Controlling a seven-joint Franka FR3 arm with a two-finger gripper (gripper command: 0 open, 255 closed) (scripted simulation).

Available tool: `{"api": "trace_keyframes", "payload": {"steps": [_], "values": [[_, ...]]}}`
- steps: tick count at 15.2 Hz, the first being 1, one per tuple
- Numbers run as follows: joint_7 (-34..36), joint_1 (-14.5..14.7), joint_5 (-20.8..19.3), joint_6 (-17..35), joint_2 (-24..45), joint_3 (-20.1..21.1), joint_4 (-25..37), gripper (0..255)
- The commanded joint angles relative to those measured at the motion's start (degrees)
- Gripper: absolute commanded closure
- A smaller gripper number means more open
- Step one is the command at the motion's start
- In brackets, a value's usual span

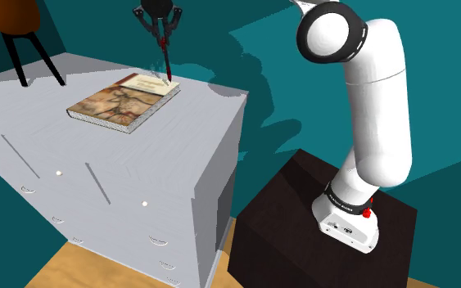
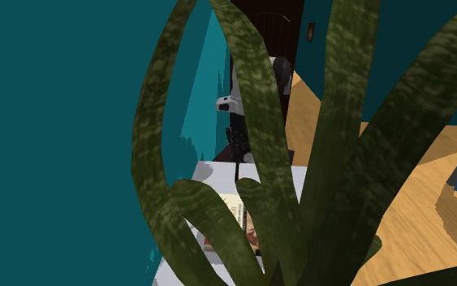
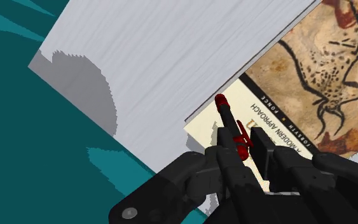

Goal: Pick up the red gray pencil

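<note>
Above the far corner of the book [image 1: 120,102], the pincer [image 1: 164,37] hangs fingers down, closed on the dark red pencil [image 1: 167,61]. The pencil stands nearly upright, its lower tip close over the book's cover; contact cannot be told. From the wrist view, both fingers of the pincer [image 3: 246,143] clasp the pencil [image 3: 225,109] at mid-length, its red end projecting past them over the book's [image 3: 311,83] pale edge strip. The book lies flat on the grey-white bench [image 1: 196,106]. The drawers [image 1: 73,188] in the bench's front face are all closed, contents hidden. The white arm [image 1: 376,123] rises from the dark stand [image 1: 286,221].
</note>
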Motion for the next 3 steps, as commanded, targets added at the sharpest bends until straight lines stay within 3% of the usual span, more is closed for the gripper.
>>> {"api": "trace_keyframes", "payload": {"steps": [1,3], "values": [[-0.45,1.28,-0.75,-3.67,2.71,-0.33,6.41,255],[-0.53,1.48,-0.84,-4.11,3.11,-0.42,7.27,255]]}}
